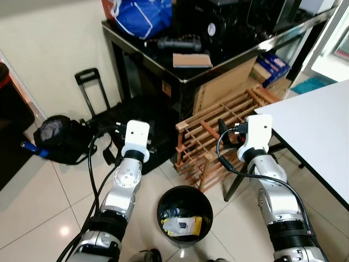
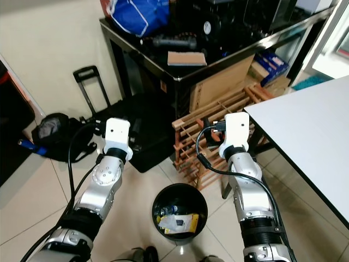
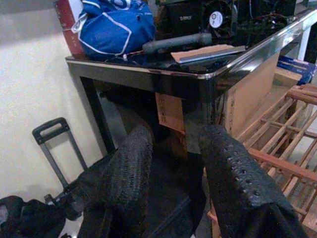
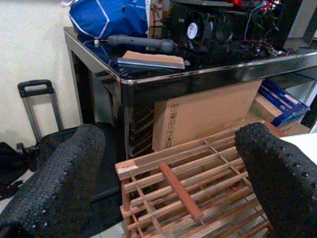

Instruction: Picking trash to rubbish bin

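A round black rubbish bin [image 1: 184,213] stands on the tiled floor between my two arms, close in front of me. Inside it lie yellow and white wrappers [image 1: 182,225]. Both arms are raised above the floor, on either side of the bin. My left gripper [image 3: 176,148] is open with nothing between its fingers and faces the black table's leg. My right gripper [image 4: 173,144] is open wide and empty, facing the wooden rack [image 4: 183,193]. No loose trash can be made out on the floor.
A black glass table [image 1: 182,76] stands ahead, with a blue bag [image 1: 142,16] and electronics on it and a cardboard box [image 1: 223,84] under it. The wooden rack [image 1: 218,142] leans ahead on the right. A white table [image 1: 316,136] is at right, a black suitcase [image 1: 136,123] and backpack [image 1: 57,136] at left.
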You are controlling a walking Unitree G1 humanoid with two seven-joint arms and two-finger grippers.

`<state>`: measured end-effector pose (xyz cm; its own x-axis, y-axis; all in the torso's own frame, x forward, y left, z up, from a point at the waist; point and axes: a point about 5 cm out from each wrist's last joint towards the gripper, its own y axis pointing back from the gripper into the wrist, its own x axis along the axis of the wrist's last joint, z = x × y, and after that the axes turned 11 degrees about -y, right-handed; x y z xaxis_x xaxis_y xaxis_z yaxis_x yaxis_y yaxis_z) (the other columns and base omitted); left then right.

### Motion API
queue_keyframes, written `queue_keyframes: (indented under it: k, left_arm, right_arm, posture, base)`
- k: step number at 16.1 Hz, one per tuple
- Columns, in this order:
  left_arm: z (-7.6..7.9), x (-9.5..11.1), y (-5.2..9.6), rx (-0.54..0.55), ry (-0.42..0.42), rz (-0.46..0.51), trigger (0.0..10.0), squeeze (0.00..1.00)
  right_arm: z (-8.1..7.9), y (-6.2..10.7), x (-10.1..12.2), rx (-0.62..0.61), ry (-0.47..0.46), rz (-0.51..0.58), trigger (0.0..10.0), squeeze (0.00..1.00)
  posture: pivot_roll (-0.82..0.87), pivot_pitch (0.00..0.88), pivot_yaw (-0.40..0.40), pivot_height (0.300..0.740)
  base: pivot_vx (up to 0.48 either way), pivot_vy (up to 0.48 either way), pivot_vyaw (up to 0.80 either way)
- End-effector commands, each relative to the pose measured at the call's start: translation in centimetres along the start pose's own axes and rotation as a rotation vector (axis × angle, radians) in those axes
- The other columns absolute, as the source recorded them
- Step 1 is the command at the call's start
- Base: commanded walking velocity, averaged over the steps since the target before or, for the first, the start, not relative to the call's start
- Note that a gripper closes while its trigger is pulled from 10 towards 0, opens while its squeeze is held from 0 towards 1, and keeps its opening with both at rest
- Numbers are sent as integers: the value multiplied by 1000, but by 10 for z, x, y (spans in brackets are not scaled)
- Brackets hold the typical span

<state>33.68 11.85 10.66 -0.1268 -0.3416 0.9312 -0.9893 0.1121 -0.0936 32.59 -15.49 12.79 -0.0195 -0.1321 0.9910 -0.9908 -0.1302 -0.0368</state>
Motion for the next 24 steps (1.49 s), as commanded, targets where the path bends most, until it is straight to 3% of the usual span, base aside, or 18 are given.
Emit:
queue_keyframes:
  k: [1, 9, 14, 24]
  left_arm:
    - [1, 0, 1, -8, -13, -4, 10000, 0]
    - [6, 2, 3, -20, -14, -21, 10000, 0]
    - [8, 0, 4, -18, -15, -39, 10000, 0]
    - [7, 0, 7, -3, 7, -40, 10000, 0]
  right_arm:
    - [1, -1, 1, -8, -18, 13, 10000, 0]
    - [-3, 1, -8, 1, -32, -20, 10000, 0]
    - [-2, 0, -9, 8, -24, -36, 10000, 0]
    - [-9, 3, -17, 38, -10, -72, 10000, 0]
  posture:
    - [-87, 37, 54, 740]
    - [-84, 65, 42, 740]
    - [-72, 83, 28, 740]
    - [-69, 96, 28, 740]
  base:
    - [0, 0, 0]
    - [0, 0, 0]
    - [0, 0, -800]
    - [0, 0, 0]
